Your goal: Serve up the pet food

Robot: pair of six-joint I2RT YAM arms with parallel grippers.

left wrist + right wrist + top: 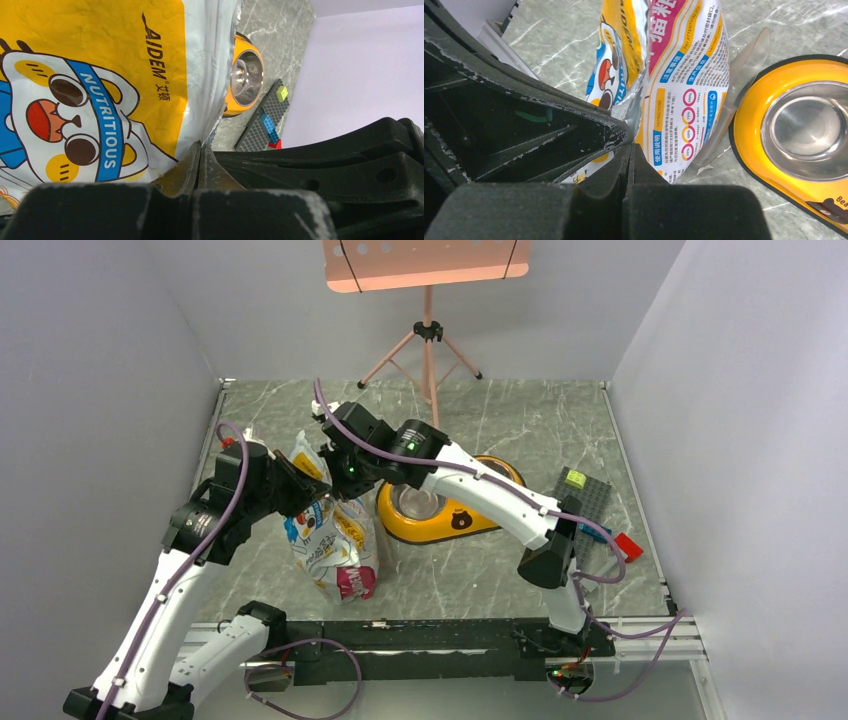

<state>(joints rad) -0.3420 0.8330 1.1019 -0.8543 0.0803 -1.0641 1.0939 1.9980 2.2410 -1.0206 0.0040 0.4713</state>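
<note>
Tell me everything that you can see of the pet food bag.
The pet food bag is made of crinkly, glossy film, white and yellow, with a cartoon animal, a blue band reading NUTRITIOUS and a magenta bottom end. That end rests on the grey marbled table, just left of the yellow feeder. The left gripper and the right gripper are each shut on its upper edge. No kibble shows.

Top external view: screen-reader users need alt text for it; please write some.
The left gripper and right gripper pinch the top of a white-and-yellow pet food bag on a marble table. A yellow feeder with a steel bowl sits beside it.
</note>
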